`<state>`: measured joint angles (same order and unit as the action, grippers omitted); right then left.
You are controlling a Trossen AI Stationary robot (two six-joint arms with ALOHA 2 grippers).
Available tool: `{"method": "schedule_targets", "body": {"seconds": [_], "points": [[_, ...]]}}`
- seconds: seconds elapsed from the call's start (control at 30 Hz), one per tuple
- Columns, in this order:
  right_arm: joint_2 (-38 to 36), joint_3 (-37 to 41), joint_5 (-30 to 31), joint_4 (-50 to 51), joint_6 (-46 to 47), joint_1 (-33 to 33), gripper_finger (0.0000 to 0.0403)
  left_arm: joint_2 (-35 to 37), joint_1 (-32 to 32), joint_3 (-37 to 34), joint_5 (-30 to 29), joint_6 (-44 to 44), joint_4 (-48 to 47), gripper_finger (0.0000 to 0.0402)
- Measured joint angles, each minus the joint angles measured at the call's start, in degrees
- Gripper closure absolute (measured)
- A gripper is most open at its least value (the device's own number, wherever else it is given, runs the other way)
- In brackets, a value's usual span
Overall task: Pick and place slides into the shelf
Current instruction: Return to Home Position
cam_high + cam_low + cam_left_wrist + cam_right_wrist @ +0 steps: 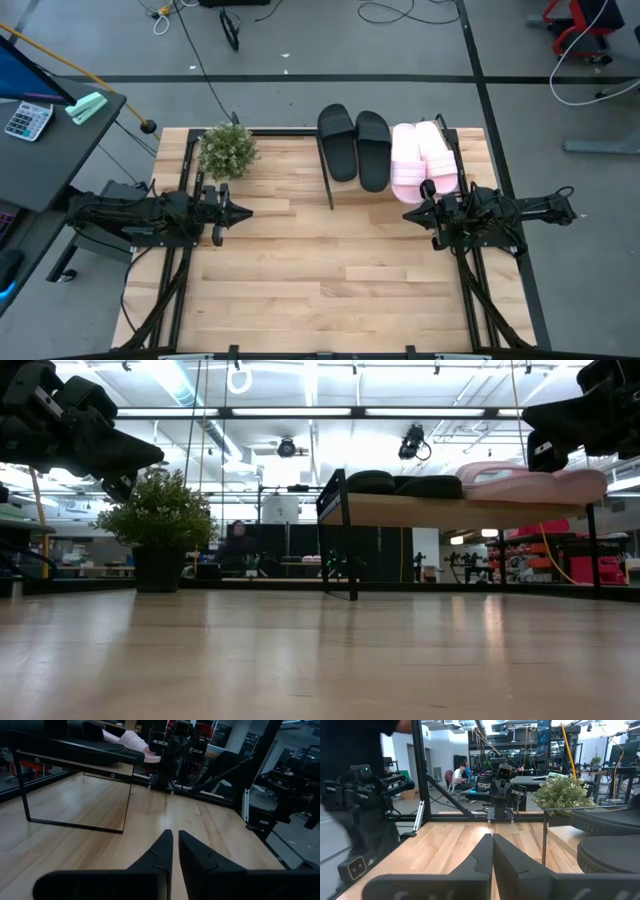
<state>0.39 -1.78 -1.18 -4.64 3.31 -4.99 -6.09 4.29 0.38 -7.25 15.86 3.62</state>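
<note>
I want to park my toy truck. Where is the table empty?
The wide bare wood of the table between the left gripper and right gripper, and the whole half away from the shelf. Crowded: the shelf top, full with four slides, and the plant corner.

Middle of the tabletop (330,270) lies open; shelf (450,510) (slides (338,140) atop) and potted plant (228,150) line its far edge.
</note>
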Motion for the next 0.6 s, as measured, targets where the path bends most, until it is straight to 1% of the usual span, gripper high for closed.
{"method": "schedule_targets", "body": {"seconds": [0.2,0.6], "points": [[0.01,-0.02,0.01,0.00,-0.02,0.00,0.0386,-0.02,0.02,0.02,0.00,0.00,0.00,0.0361],[-0.01,-0.02,-0.01,0.00,-0.04,0.00,0.0386,0.00,0.00,0.00,-0.02,0.02,0.00,0.0376]]}}
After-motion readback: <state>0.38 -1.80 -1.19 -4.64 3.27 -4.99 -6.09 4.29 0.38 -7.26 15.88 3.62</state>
